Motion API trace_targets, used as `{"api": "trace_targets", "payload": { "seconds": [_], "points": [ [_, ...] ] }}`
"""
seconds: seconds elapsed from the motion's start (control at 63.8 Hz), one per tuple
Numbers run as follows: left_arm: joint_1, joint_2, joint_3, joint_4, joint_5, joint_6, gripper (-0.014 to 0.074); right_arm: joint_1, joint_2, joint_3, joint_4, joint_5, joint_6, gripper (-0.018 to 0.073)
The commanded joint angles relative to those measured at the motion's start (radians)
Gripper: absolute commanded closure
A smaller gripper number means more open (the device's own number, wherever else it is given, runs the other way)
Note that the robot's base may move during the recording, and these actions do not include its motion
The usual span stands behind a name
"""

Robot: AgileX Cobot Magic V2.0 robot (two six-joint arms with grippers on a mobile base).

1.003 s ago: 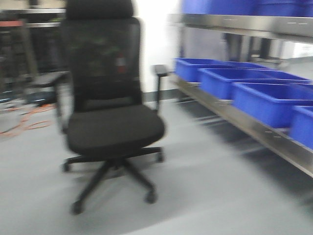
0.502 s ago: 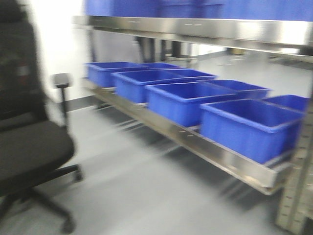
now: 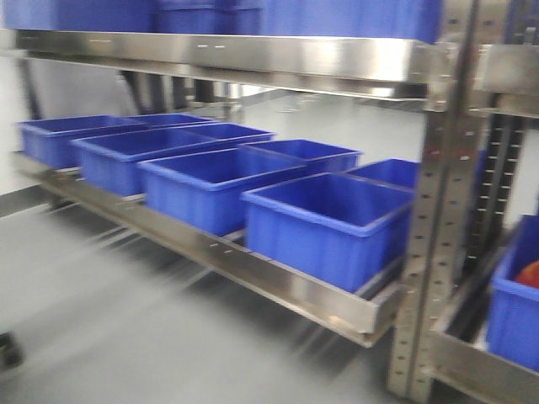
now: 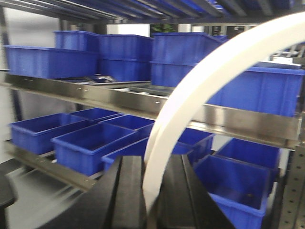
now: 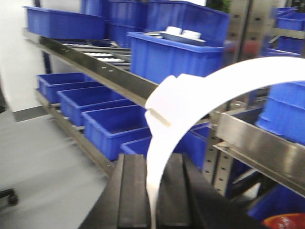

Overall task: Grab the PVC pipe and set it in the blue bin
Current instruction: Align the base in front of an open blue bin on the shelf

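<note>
Steel shelving fills the front view: a rack [image 3: 253, 63] with a row of open blue bins [image 3: 324, 223] on its low shelf, more bins on the shelf above, and grey floor [image 3: 101, 320] in front. To the right of the rack's perforated post [image 3: 434, 227] stands another bin with something red [image 3: 529, 274] inside, too blurred to name.

Neither arm shows in that view. From the left wrist, the left gripper [image 4: 148, 164] is clamped narrowly on the left pipe [image 4: 200, 81] — a white curved strip that rises from between the black fingers [image 4: 127, 191] and arcs up and to the right, out of frame, in front of the rack.

From the right wrist, the right gripper [image 5: 153, 164] likewise pinches the right pipe [image 5: 228, 83], which stands up from the jaws, widens into a flat lapped part and sweeps off to the right — also held in the air before the rack, in no bin.
</note>
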Motion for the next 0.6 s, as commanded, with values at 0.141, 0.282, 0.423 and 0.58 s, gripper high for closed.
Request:
{"api": "trace_targets", "payload": {
  "seconds": [0.141,0.282,0.423,0.58],
  "points": [
    [-0.008,-0.002,-0.008,-0.004,-0.031,-0.008,0.0708,0.003,-0.002,-0.001,-0.008,-0.033,-0.006,0.0721],
    [-0.008,-0.002,-0.008,-0.004,-0.031,-0.008,0.0708,0.003,-0.002,-0.001,-0.008,-0.033,-0.006,0.0721],
    [-0.008,-0.002,-0.008,-0.004,-0.031,-0.008,0.0708,0.003,-0.002,-0.001,-0.008,-0.033,-0.006,0.0721],
    [-0.008,-0.002,-0.008,-0.004,-0.031,-0.008,0.0708,0.003,-0.002,-0.001,-0.008,-0.033,-0.006,0.0721]
  ]
}}
